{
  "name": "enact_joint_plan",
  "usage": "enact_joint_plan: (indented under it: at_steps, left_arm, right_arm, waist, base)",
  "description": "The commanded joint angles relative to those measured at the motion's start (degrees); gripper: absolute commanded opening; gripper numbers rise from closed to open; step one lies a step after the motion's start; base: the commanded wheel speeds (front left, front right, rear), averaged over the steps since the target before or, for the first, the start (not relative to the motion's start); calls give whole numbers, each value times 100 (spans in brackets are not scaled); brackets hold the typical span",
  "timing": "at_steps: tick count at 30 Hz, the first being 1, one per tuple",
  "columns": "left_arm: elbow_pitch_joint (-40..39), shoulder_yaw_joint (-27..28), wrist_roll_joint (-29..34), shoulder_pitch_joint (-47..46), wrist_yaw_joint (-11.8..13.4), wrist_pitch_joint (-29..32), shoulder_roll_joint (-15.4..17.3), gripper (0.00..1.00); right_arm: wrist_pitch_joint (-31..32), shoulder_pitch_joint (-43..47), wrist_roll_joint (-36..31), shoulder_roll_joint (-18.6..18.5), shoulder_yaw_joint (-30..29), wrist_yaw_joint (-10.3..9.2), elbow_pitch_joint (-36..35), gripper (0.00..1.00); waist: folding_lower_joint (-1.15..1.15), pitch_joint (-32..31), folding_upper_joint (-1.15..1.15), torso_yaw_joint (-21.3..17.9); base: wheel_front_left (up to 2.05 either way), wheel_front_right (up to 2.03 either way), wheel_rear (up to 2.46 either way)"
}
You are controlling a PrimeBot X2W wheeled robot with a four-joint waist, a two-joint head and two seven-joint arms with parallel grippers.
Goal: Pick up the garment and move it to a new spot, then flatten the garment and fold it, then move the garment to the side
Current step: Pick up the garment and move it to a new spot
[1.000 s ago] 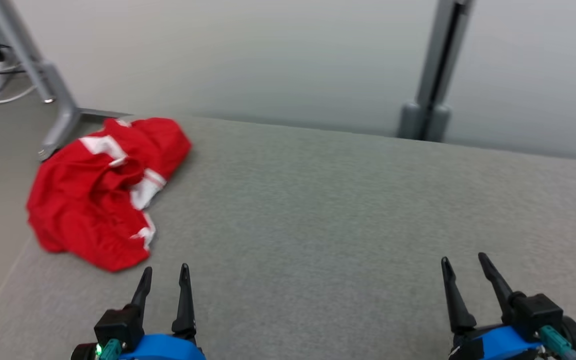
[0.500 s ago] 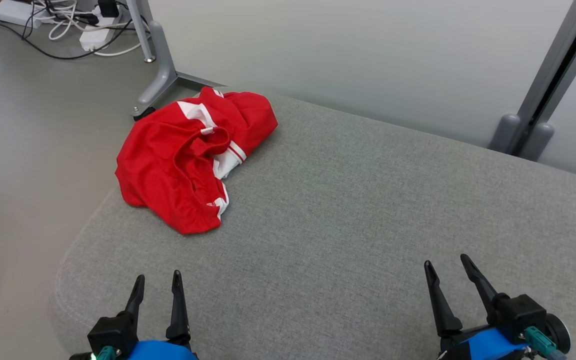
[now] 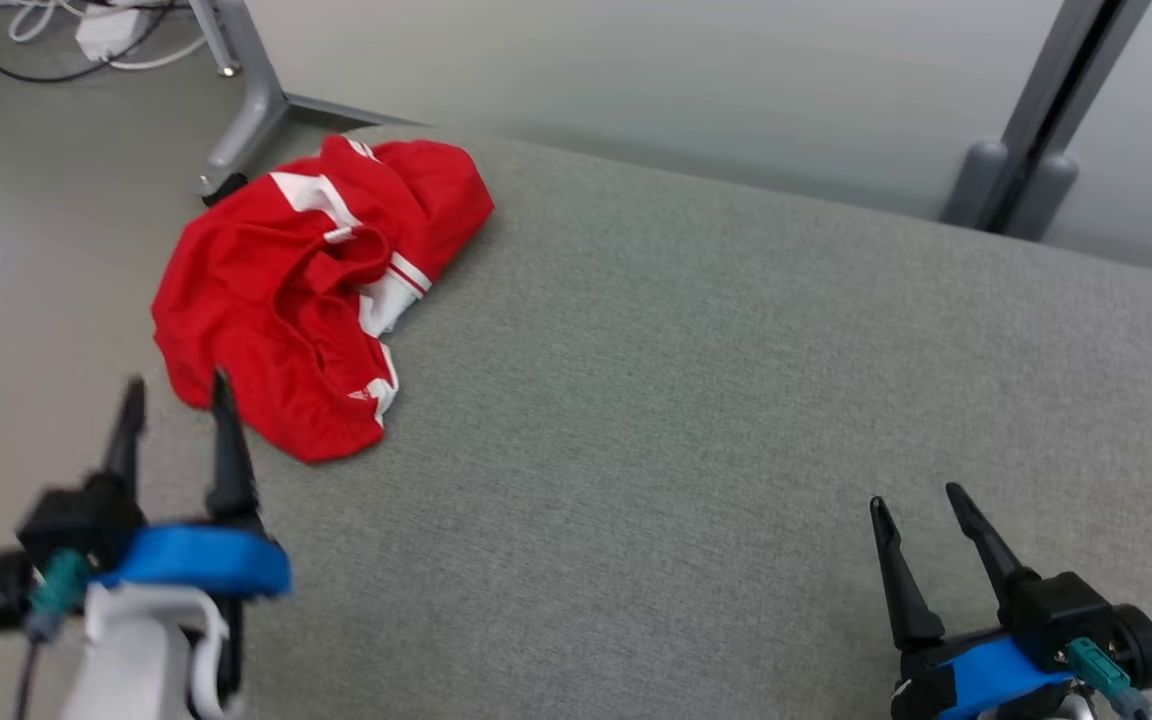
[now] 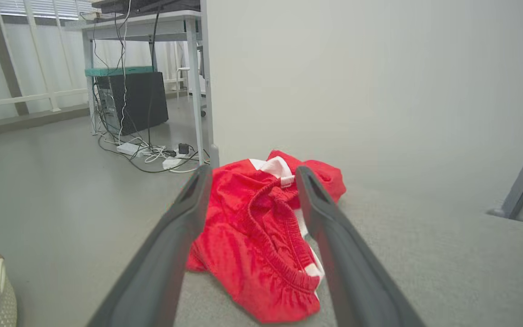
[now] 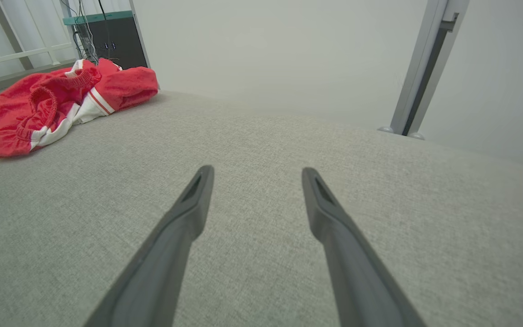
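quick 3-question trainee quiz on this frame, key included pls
1. True or false: the left tool is shut on the garment.
2. Where on the cushion does the garment lie? A) far left corner B) centre C) near right edge
3. Fill in: the right tool is ___ and holds nothing.
Key: 1 false; 2 A; 3 open.

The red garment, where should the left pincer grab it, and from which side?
Grip the raised elastic waistband fold on the red garment's near edge. Bring the open left pincer in from the robot's side, slightly above: that ridge stands off the grey cushion and lies straight ahead between the fingers, so they could likely straddle it.
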Motion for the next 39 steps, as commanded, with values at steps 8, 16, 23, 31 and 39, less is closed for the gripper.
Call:
enact_joint_plan:
  at_steps: [8,16,23,31,39]
  left_arm:
    - [1087,310,-566,-1949,-194,1525,454,100]
    - [2412,94,-767,-2686,-315,3049,632,100]
    - [3184,48,-864,-2817,-320,3397,659,100]
    - [3664,-20,-1000,-2931,-435,3450,617,0]
    - [3314,-266,-1022,-3071,-604,3113,841,0]
  right_arm:
    - [-18,-375,-423,-22,-85,0,-120,100]
    - [-18,-676,-669,-23,-59,1,-157,100]
    - [-7,-767,-722,-31,-160,0,-173,100]
    - [-7,-850,-653,-35,-216,-1,-169,100]
    - [-10,-769,-459,-26,-215,0,-131,100]
  waist:
    - [0,694,0,-327]
    - [0,1367,0,-650]
    - [0,1684,0,-834]
    - [0,1745,0,-929]
    - [0,1346,0,-894]
  base:
    - [0,0,0]
    - [0,0,0]
    - [0,0,0]
    - [0,0,0]
    - [0,0,0]
